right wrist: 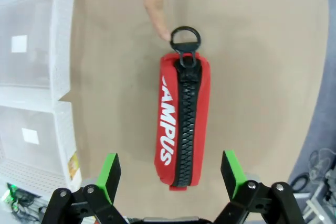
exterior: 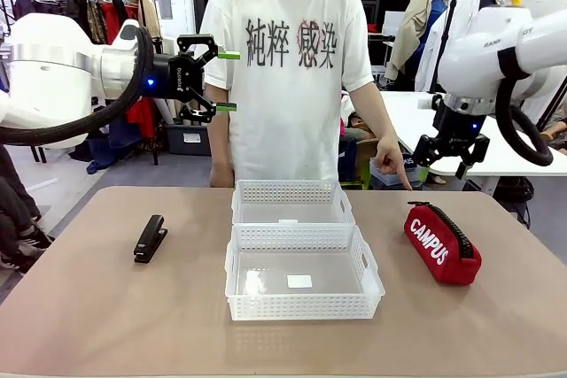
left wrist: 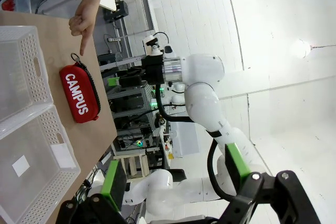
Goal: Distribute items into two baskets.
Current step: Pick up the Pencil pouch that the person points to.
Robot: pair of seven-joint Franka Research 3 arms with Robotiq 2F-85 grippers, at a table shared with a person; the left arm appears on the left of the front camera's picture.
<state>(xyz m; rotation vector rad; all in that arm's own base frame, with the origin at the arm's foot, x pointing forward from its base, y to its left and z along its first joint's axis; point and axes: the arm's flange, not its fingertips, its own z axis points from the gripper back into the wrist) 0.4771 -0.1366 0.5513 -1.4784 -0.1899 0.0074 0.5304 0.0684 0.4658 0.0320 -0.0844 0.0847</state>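
A red CAMPUS zip pouch lies on the table's right side. A person's hand points down at its far end, the fingertip by the zipper ring. My right gripper hangs open above the pouch, its green pads spread wider than the pouch and clear of it. A black stapler lies at the left. The two baskets stand mid-table, one far and one near, each holding just a small white label. My left gripper is open, high up at the left, fingers pointing sideways.
The person stands at the far edge behind the baskets. The left wrist view shows the pouch, the pointing hand, the basket walls and the right arm above the pouch. Bare tabletop lies around the stapler and pouch.
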